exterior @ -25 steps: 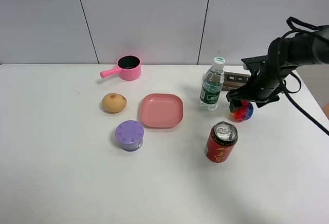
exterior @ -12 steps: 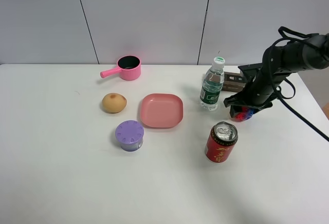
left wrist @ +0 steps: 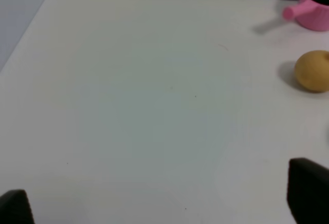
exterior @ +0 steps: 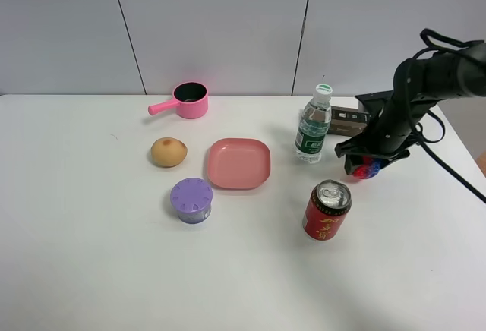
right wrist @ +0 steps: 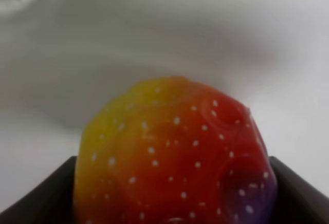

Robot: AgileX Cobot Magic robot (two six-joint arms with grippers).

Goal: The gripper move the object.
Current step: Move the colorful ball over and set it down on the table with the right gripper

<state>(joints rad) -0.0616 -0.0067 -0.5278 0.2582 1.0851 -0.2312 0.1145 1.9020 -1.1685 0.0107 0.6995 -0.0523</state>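
Note:
The glittery rainbow ball [exterior: 370,169] sits at the table's right, mostly covered by my right gripper [exterior: 366,162], the black jawed end of the glossy black arm. In the right wrist view the ball [right wrist: 172,152] fills the frame, red and yellow with a purple edge, pressed between the two dark fingers [right wrist: 38,198], so the gripper [right wrist: 172,193] is shut on it. I cannot tell whether the ball is touching the table. My left gripper [left wrist: 159,203] is open and empty over bare white table; it does not show in the high view.
A red soda can [exterior: 327,209] stands just in front of the ball, a water bottle [exterior: 314,124] and a dark box [exterior: 345,121] to its left and behind. A pink plate [exterior: 239,163], purple round tin [exterior: 191,200], tan egg-shaped object [exterior: 168,152] and pink pot [exterior: 186,101] lie further left.
My right gripper moved a little way over the ball, which lay exposed beside it one second ago, and closed around it. It has shifted slightly right. Nothing else moved.

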